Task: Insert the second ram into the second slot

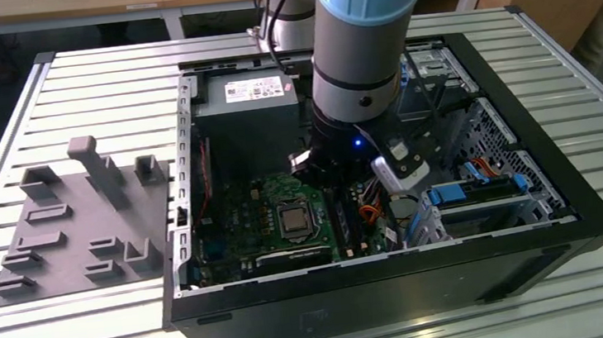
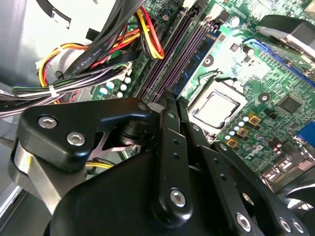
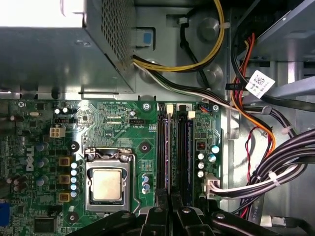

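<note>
In both wrist views the gripper [image 2: 173,101] [image 3: 170,196] has its jaws drawn together, with no gap to speak of and nothing to be seen clamped between them; the tips stand right over the near end of the memory slots [image 3: 165,147], touching or almost touching, I cannot tell which.

Just beside the tips, a thin blue-edged stick stands on edge in the bank of slots; I take it for the second ram [image 2: 196,58] [image 3: 187,157], though whether it is the 1st or the 2nd stick, and whether it is fully seated, cannot be settled from here. Its long axis runs straight away from the jaws along the slots, parallel to the closed finger line; so stick, slot and jaws lie on nearly 1 line, the stick offset, if at all, slightly to the processor side.

On the stick's side of the slots sits the processor socket [image 3: 107,184], its metal lid bare; on the other side a bundle of cables [image 3: 275,167] sweeps close past the board edge.

In the exterior view the arm [image 1: 363,55] reaches steeply down into the open computer case [image 1: 399,263], near the power supply [image 1: 246,108]; the case lies on a slatted table [image 1: 104,72], with a grey fixture plate [image 1: 74,224] right beside the case at the exterior view's left.
</note>
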`<action>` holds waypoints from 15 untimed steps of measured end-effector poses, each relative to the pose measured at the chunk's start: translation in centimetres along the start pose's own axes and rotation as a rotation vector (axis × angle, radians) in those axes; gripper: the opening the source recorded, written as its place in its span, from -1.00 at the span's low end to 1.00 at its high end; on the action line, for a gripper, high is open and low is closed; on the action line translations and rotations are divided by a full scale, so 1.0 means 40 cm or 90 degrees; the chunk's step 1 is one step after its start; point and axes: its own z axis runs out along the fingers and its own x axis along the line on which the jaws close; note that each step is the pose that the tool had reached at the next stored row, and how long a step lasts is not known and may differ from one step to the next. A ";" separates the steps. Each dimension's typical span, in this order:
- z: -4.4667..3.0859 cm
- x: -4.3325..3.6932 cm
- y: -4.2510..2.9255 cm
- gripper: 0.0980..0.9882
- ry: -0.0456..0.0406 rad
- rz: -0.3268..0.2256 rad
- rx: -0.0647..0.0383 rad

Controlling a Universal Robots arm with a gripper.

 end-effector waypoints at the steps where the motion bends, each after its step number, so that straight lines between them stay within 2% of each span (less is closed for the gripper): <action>1: 0.001 0.000 0.000 -0.91 0.0002 0.000 0.000; 15: 0.017 -0.005 -0.001 -0.91 0.0012 -0.002 0.000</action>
